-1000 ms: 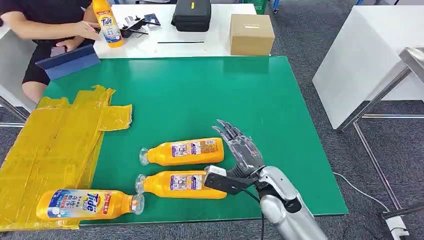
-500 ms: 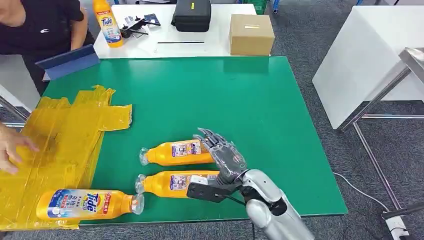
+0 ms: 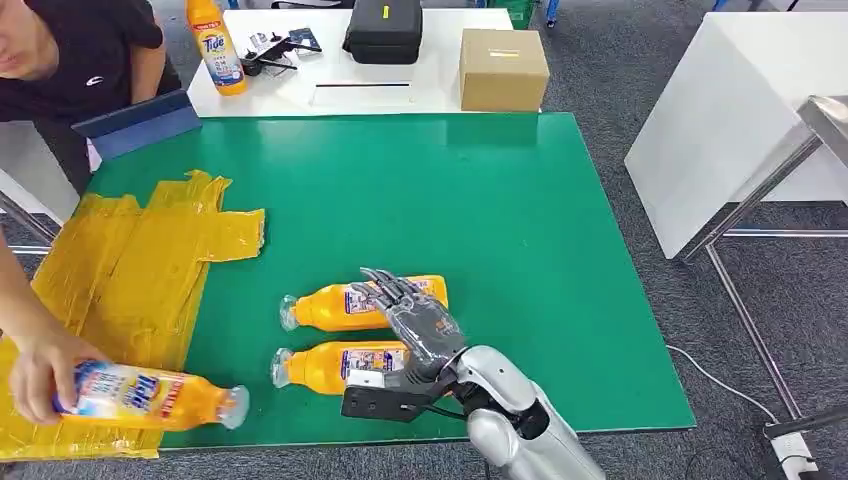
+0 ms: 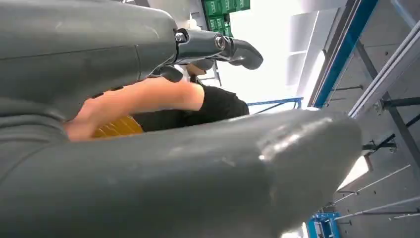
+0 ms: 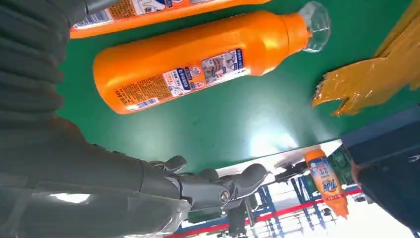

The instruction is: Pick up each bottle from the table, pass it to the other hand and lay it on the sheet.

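In the head view, the right robot hand (image 3: 412,322) hangs over two orange bottles lying side by side on the green worktop (image 3: 560,230), its fingers spread and holding nothing. The far bottle (image 3: 340,304) and the near bottle (image 3: 320,366) both point their clear caps left. To the left, a yellow sheet (image 3: 130,270) covers the worktop's left edge, and a person's hand (image 3: 38,375) grips a third bottle (image 3: 150,396) at the sheet's near end. Beyond the green worktop, a white table (image 3: 300,85) carries an upright bottle (image 3: 216,45), a black case (image 3: 383,30) and a cardboard box (image 3: 503,68). In the left wrist view, the left robot hand (image 4: 148,74) is close to the lens, a person's arm (image 4: 138,101) behind it; I cannot tell how its fingers stand. In the right wrist view, the right robot hand's grey fingers (image 5: 218,186) reach out apart above the green surface, just beside one orange bottle (image 5: 198,62), a torn edge of the yellow sheet (image 5: 371,79) beyond its cap.
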Controlling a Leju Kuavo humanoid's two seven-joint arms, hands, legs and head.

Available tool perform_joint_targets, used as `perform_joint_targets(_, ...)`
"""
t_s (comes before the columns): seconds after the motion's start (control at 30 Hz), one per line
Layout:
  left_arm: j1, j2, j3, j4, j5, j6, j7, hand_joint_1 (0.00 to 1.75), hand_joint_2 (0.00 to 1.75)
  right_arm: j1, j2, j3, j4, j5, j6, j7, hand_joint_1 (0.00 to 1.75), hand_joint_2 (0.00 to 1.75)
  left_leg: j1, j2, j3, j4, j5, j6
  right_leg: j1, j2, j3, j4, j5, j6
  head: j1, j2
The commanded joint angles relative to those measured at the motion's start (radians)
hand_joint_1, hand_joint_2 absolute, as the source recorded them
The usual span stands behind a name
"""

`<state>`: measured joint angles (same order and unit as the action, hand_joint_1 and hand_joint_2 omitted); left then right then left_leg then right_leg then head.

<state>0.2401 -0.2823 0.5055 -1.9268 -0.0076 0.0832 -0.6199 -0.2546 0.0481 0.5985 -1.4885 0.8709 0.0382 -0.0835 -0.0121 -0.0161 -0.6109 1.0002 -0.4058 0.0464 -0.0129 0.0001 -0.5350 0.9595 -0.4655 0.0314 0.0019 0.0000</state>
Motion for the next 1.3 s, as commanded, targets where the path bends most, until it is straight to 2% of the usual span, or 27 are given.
perform_joint_targets(0.03, -0.008, -0.001, 0.003, 0.052, 0.004, 0.001, -0.078, 0.0, 0.0, -0.033, -0.001, 0.037, 0.024, 0.011, 0.021, 0.01, 0.0, 1.75, 0.0, 0.001, 0.002, -0.001, 0.0, -0.002, 0.0, 0.001, 0.002, -0.001, 0.0, -0.001, 0.0, 0.0)
perform_joint_targets(0.33, -0.028, -0.007, 0.007, 0.059, -0.002, 0.007, -0.078, 0.0, 0.0, 0.026, -0.002, 0.073, -0.051, 0.136, 0.02, 0.103, 0.0, 1.75, 0.0, 0.0, 0.003, -0.001, 0.0, -0.003, 0.0, -0.001, 0.002, -0.001, -0.001, -0.001, 0.0, 0.0)
perform_joint_targets(0.6, -0.018, -0.023, 0.044, 0.035, 0.018, 0.006, -0.078, 0.0, 0.0, 0.047, -0.031, 0.147, -0.047, 0.34, 0.01, 0.229, 0.0, 1.75, 0.001, 0.001, 0.003, -0.001, -0.001, -0.003, 0.0, 0.0, 0.002, -0.001, 0.0, -0.001, 0.0, 0.0)
perform_joint_targets(1.3, -0.023, -0.028, 0.062, 0.039, 0.031, -0.005, -0.069, 0.0, 0.0, 0.105, -0.081, 0.176, 0.032, 0.433, 0.126, 0.324, 0.0, 1.75, 0.001, 0.001, 0.006, -0.002, -0.001, -0.004, 0.0, 0.0, 0.006, -0.002, -0.001, -0.002, 0.0, 0.0)
